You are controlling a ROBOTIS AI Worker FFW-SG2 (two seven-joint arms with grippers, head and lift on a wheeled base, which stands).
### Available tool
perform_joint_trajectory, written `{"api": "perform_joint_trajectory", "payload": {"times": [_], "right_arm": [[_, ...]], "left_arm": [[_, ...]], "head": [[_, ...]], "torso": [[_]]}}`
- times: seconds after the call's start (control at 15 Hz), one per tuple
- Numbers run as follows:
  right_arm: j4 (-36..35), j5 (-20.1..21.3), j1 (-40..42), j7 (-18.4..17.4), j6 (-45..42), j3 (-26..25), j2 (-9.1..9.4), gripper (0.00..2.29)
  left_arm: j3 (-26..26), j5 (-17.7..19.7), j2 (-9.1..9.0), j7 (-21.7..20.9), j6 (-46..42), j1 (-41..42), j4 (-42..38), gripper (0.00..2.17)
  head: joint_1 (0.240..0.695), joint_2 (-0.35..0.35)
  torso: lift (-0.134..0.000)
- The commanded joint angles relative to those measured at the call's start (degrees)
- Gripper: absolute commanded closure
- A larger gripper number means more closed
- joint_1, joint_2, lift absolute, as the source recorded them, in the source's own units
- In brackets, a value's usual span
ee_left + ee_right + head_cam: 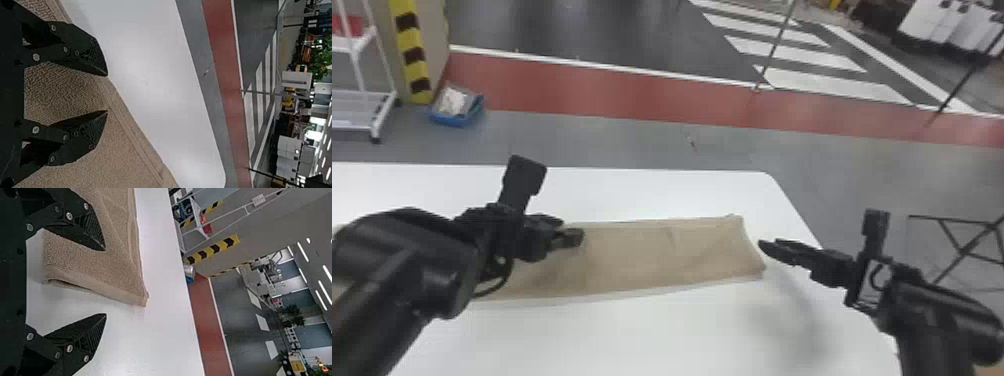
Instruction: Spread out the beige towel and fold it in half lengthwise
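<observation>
Folding looked nearly finished: the long beige terry towel (652,257) lay doubled on the white table (657,195); black left end effector (107,93) and right end effector (105,282) gaped, released; smoothing seemed next.

Hazard striping (410,42), red floor lane (592,90) and painted crosswalk (837,86) suggest an industrial hall.

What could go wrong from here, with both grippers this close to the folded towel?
The left gripper is open over the towel; if it dips or drags, it may ruck the fold. The right gripper is open by the towel's short end, so closing there could snag a corner and pull the layers, slightly parted at that end, out of line.
</observation>
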Motion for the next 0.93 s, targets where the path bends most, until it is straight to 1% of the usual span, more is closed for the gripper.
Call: {"api": "perform_joint_trajectory", "payload": {"times": [0.0,0.07,0.2,0.27,0.33,0.53,0.67,0.73,0.8,0.87], "right_arm": [[-0.11,-0.05,0.16,0.14,0.0,-0.49,0.0,0.34],[-0.29,0.04,0.24,0.05,0.0,-0.49,0.0,0.34],[-0.55,-0.05,0.24,0.14,0.0,-0.49,0.0,0.34],[-0.73,-0.23,0.33,0.14,0.18,-0.49,0.0,0.34],[-0.99,-0.84,0.33,0.14,0.18,-0.58,0.0,0.34],[-1.69,-1.19,0.6,0.14,1.05,-0.58,0.0,0.34],[-3.1,-2.69,1.21,0.14,2.29,-0.67,0.0,0.34],[-3.71,-3.13,1.56,0.14,2.99,-0.75,0.0,0.34],[-4.42,-3.57,1.74,0.05,4.04,-0.67,0.18,0.34],[-4.5,-3.39,1.56,-0.3,4.92,-0.23,0.18,0.34]], "left_arm": [[-0.3,-0.53,-0.01,-0.1,0.01,-0.25,0.21,0.67],[-0.39,-0.71,-0.1,-0.19,0.01,-0.34,0.3,0.73],[-0.39,-0.8,-0.01,-0.45,0.01,-0.52,0.39,0.73],[-0.47,-1.68,-0.1,-0.71,0.36,-0.52,0.39,0.77],[-0.65,-2.2,-0.1,-0.63,0.89,-0.52,0.48,0.97],[-0.21,-1.76,-0.1,-1.07,1.24,-0.52,0.39,0.97],[-0.39,-2.03,-0.1,-1.07,2.12,-0.52,0.39,1.18],[-0.21,-1.85,-0.1,-1.07,2.12,-0.52,0.39,1.18],[-0.12,-1.59,-0.01,-1.07,2.3,-0.52,0.3,1.32],[0.23,-1.24,0.08,-1.15,2.65,-0.25,0.21,1.36]], "head": [[0.695,-0.35],[0.695,-0.35],[0.695,-0.35],[0.695,-0.35],[0.695,-0.35],[0.695,-0.35],[0.695,-0.35],[0.695,-0.35],[0.695,-0.35],[0.695,-0.35]], "torso": [[-0.124],[-0.124],[-0.124],[-0.124],[-0.124],[-0.124],[-0.124],[-0.124],[-0.124],[-0.124]]}}
